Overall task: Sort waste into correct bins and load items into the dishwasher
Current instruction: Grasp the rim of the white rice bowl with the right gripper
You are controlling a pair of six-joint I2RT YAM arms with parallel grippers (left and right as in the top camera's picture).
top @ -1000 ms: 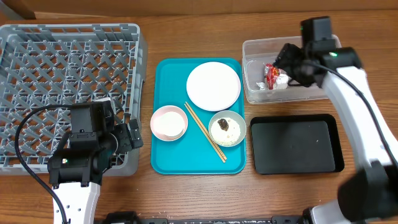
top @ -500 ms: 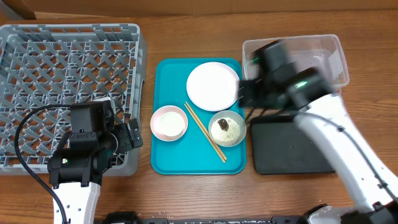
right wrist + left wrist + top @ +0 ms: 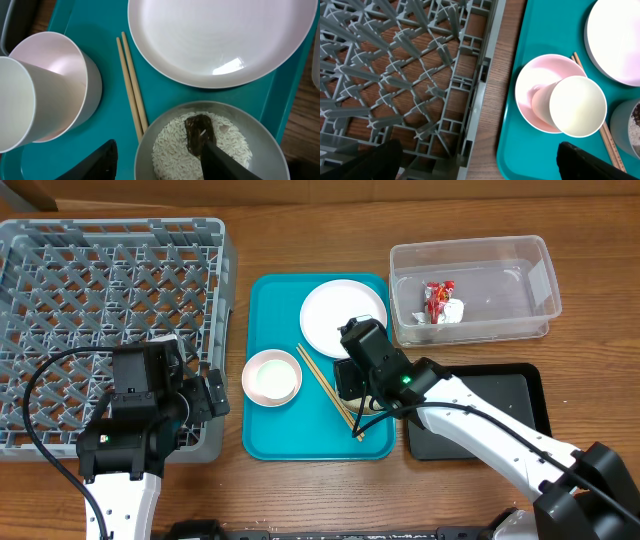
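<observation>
The right claw [image 3: 156, 150] hangs low over the rice bowl [image 3: 250, 125]. From overhead you basically can't see that bowl, because the wrist is parked right on top of it. In the right wrist view its fingers [image 3: 95, 162] are just dark wedges chopped off by the bottom edge. One is over the teal tray [image 3: 75, 15] outside the bowl and the other is over the rice [image 3: 167, 150], with the rim in between. The jaws are parted, and nothing is pinched that I can see. The dark lump [image 3: 197, 131] sits on the rice right by the inner finger.

The plate [image 3: 220, 40] is cropped at the top. The chopsticks [image 3: 131, 90] lie side by side on the tray, between the plate and the pink bowl [image 3: 70, 75], and their lower ends vanish behind the rice bowl's rim. A white cup [image 3: 12, 110] stands upright in the pink bowl, half cut off at the left.

The left claw [image 3: 477, 155] is spread wide and empty, next to the dish rack [image 3: 395, 75]. Only two blurry black tips show, at the bottom corners of its view.

The wrapper [image 3: 438, 302] is in the clear tub [image 3: 540, 280]. The black tray [image 3: 510, 385] sits just in front of the tub, and the right arm covers part of it, so I can't tell what's under there.
</observation>
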